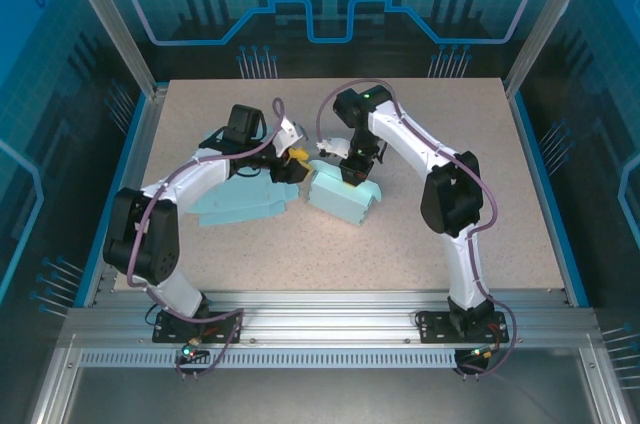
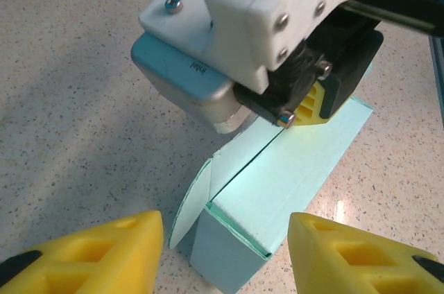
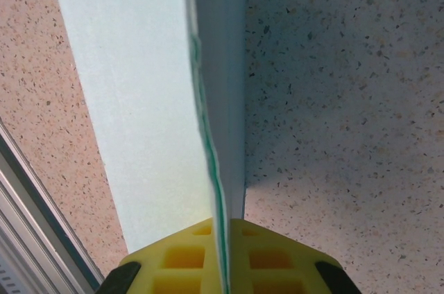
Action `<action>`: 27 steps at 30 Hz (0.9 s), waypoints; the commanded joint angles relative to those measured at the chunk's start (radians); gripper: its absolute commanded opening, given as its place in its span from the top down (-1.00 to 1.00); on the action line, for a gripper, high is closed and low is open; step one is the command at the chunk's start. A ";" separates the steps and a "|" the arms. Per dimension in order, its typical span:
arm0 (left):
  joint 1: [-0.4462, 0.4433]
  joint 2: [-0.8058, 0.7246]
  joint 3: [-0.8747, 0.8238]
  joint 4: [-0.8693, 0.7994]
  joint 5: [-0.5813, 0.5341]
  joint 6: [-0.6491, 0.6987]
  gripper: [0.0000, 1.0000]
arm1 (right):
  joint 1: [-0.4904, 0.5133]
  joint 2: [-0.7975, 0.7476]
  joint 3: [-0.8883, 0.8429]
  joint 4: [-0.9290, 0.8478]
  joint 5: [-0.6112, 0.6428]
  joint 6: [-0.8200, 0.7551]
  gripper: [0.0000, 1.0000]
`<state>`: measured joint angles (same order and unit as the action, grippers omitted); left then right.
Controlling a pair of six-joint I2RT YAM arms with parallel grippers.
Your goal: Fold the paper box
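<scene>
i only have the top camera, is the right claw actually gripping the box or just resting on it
observer: gripping. on its wrist camera the right claw is shut on a thin panel edge of the box.
operator: and the left one, touching the box
observer: no. the left claw is open, its yellow fingers either side of the box's near end with gaps.
operator: is that end closed up
observer: no, a rounded flap sticks out there, not tucked in.

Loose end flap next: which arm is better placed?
Left. The left gripper faces the loose end flap of the paper box, jaws apart either side. The right gripper is shut on the box's panel edge, busy holding it.
</scene>
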<state>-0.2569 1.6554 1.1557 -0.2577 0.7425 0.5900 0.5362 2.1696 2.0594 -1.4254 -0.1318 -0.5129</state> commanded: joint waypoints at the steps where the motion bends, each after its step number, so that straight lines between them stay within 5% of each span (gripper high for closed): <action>1: 0.005 0.031 0.019 -0.032 0.049 0.049 0.03 | 0.015 -0.013 0.037 -0.032 0.012 0.013 0.93; 12: -0.027 0.092 0.051 -0.011 0.039 0.039 0.29 | 0.024 -0.007 0.057 -0.036 0.026 0.019 0.89; 20: -0.033 0.112 0.056 0.025 -0.002 0.021 -0.12 | 0.028 -0.007 0.058 -0.040 0.032 0.018 0.89; 27: -0.018 0.131 0.089 -0.002 0.026 0.026 -0.05 | 0.030 -0.004 0.056 -0.032 0.041 0.019 0.88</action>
<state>-0.2806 1.7611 1.2037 -0.2405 0.7311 0.6014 0.5522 2.1696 2.0892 -1.4487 -0.0822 -0.4980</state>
